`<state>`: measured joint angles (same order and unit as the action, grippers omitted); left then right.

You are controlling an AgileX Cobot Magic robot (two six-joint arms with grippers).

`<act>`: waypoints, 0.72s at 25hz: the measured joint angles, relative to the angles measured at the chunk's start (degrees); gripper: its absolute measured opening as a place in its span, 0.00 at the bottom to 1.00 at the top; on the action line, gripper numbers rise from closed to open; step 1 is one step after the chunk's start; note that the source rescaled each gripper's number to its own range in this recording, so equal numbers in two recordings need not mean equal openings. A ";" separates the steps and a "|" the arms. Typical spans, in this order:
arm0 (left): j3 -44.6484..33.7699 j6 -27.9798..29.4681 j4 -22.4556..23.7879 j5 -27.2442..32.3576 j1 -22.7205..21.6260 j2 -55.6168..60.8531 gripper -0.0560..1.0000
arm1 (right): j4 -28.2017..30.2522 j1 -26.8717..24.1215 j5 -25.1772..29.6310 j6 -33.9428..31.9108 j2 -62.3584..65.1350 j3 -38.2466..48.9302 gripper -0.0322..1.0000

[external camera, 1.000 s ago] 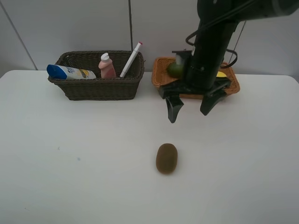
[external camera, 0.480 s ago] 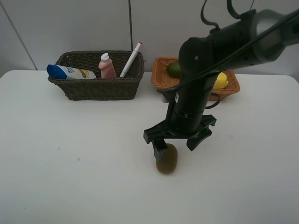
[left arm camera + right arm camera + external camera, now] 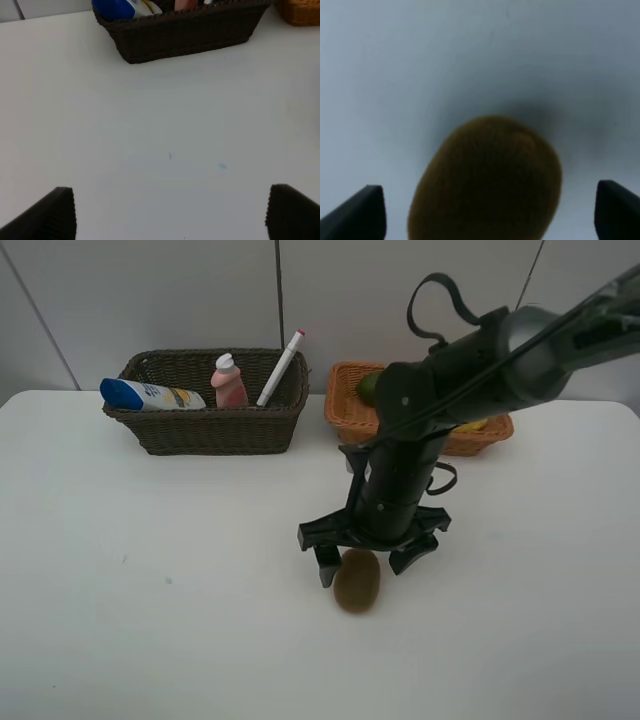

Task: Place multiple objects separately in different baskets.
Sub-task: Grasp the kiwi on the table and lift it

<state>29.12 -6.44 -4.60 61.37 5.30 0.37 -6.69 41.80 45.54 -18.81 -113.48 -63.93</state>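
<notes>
**Inspector A:** Right gripper (image 3: 367, 565) — condition?

**Inspector B:** Jaws spread wide, lowered over the brown kiwi (image 3: 356, 580) near mid-table. One black finger either side of the fruit, gaps visible in the right wrist view; no contact confirmed, nothing held. Kiwi (image 3: 487, 180) lying on the white table (image 3: 150, 590), oval, matte, finely fuzzy.

**Inspector A:** Left gripper (image 3: 170, 212)?

**Inspector B:** Also wide open, empty. Only two dark ribbed fingertips (image 3: 55, 212) seen at the frame edge, above bare tabletop. Not visible from the high camera.

**Inspector A:** Baskets?

**Inspector B:** Dark brown basket (image 3: 210, 430) at the back left, rectangular, tightly woven wicker, deep walls. Inside: white blue-capped bottle (image 3: 150, 395) lying across the left rim, glossy plastic; pink bottle (image 3: 229, 382) upright, pale cap; white red-tipped marker (image 3: 281, 367) slim, leaning on the right rim, tip up. Light orange-tan basket (image 3: 345, 405) just beside it to the right, shallower, coarser weave, largely hidden by the arm. Green lime (image 3: 368, 388) partly showing at its rear left corner, round, smooth. Sliver of yellow at (image 3: 470, 426), likely the yellow lemon; too little showing to confirm.

**Inspector A:** Table surface?

**Inspector B:** Flat, smooth, matte white; two faint specks noted in the left wrist view.
</notes>
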 joint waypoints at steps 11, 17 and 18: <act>0.00 0.00 0.00 0.00 0.00 0.00 1.00 | 0.12 0.00 -2.60 0.00 -3.43 0.00 0.94; 0.00 0.00 0.00 0.00 0.00 0.00 1.00 | 0.95 0.00 -1.52 0.82 -3.51 0.00 0.03; 0.00 0.00 0.00 0.00 0.00 0.00 1.00 | 0.95 0.00 -1.43 0.88 -3.51 0.00 0.03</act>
<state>29.12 -6.44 -4.60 61.37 5.30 0.37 -5.75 41.80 44.10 -17.93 -116.99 -63.93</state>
